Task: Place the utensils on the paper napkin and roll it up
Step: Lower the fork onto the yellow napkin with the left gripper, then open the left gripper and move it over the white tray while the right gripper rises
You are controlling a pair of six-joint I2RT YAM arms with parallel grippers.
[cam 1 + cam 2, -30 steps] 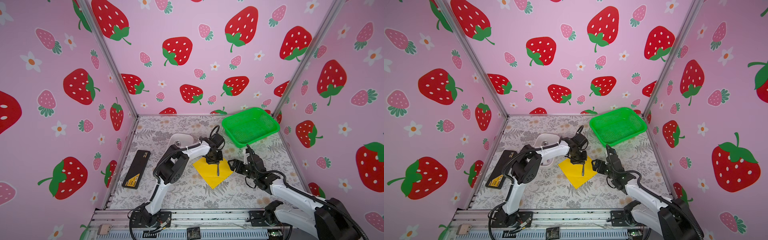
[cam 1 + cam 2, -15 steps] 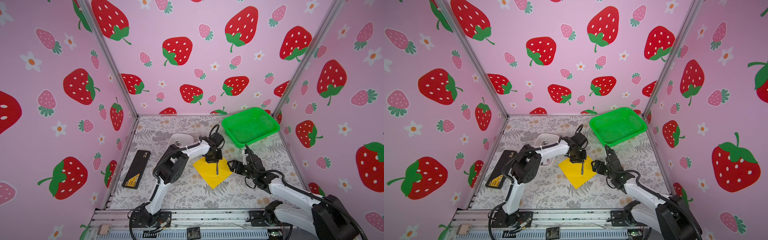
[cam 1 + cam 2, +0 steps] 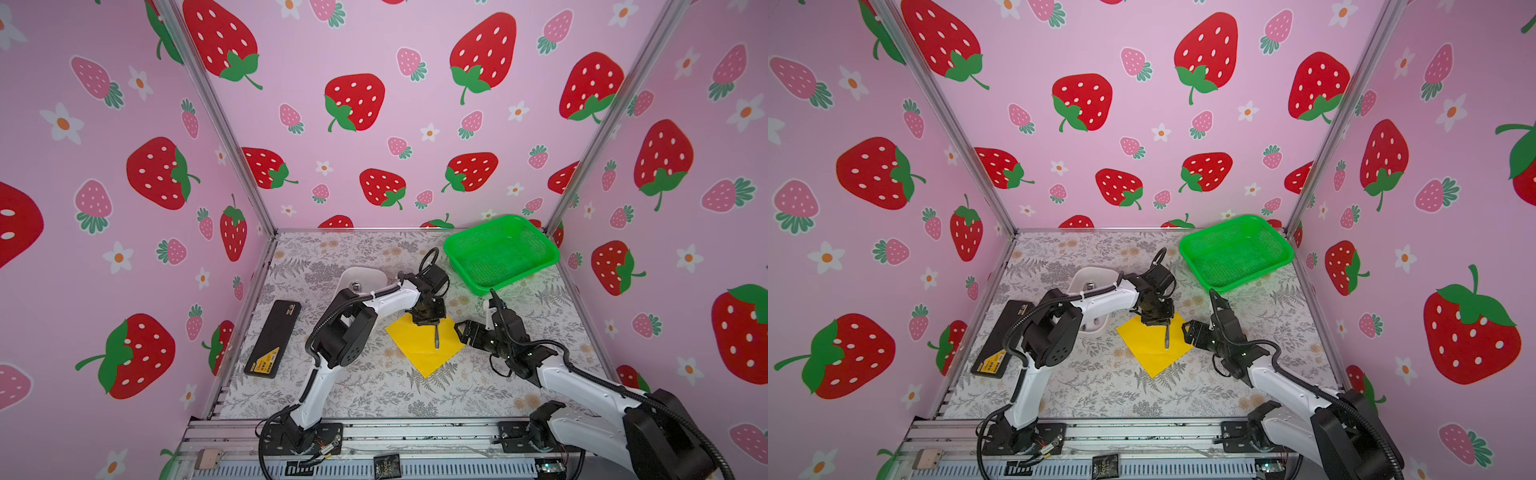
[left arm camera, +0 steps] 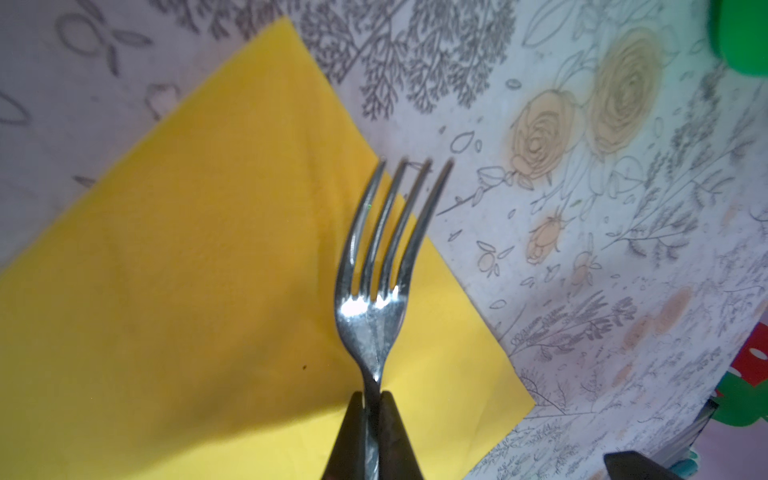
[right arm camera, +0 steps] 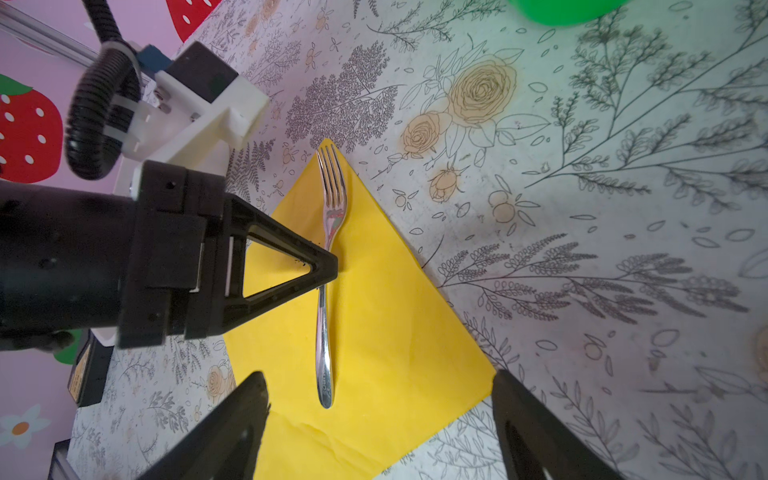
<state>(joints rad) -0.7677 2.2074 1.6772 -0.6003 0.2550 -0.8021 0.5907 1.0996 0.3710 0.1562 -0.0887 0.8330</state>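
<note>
1. Right now my left pincer (image 4: 371,401) is clamped together on the neck of the fork (image 4: 374,316), just behind the tines. My right pincer (image 3: 464,332) stands wide apart and empty, off to the left one's side.
2. The paper napkin (image 4: 187,270) lies flat directly beneath my left tips. The fork runs along it, with the tines ahead of the tips near one corner and the handle trailing behind them.
3. The fork looks fully settled on the paper, so I judge release is the step in hand. I should part the jaws slowly, so neither pad drags the neck sideways.
4. Next I should rise straight up from the fork. Thin paper would probably slide or crease under a dragging tip.
5. My right pincer should keep beside the sheet, ready to pin a corner if it shifts.
</note>
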